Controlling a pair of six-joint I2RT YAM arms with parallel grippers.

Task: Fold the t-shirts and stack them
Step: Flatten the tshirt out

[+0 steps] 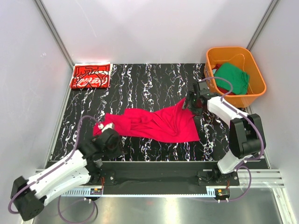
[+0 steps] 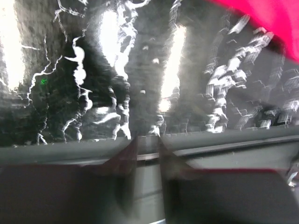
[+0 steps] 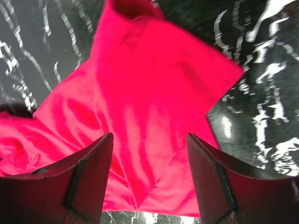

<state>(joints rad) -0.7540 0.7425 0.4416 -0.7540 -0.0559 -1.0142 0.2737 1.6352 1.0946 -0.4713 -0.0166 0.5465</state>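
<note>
The plain crimson-red t-shirt lies crumpled and spread across the middle of the black marble table. My right gripper hovers at its far right corner. In the right wrist view the right gripper is wide open and empty, with the red cloth below. My left gripper is by the shirt's left end. In the blurred left wrist view the left gripper is narrowly open and empty, with red cloth at top right. The red printed t-shirt lies folded at back left. The green t-shirt is in the tub.
The orange plastic tub stands at the back right, just behind my right arm. White walls enclose the table on three sides. A metal rail runs along the near edge and also shows in the left wrist view.
</note>
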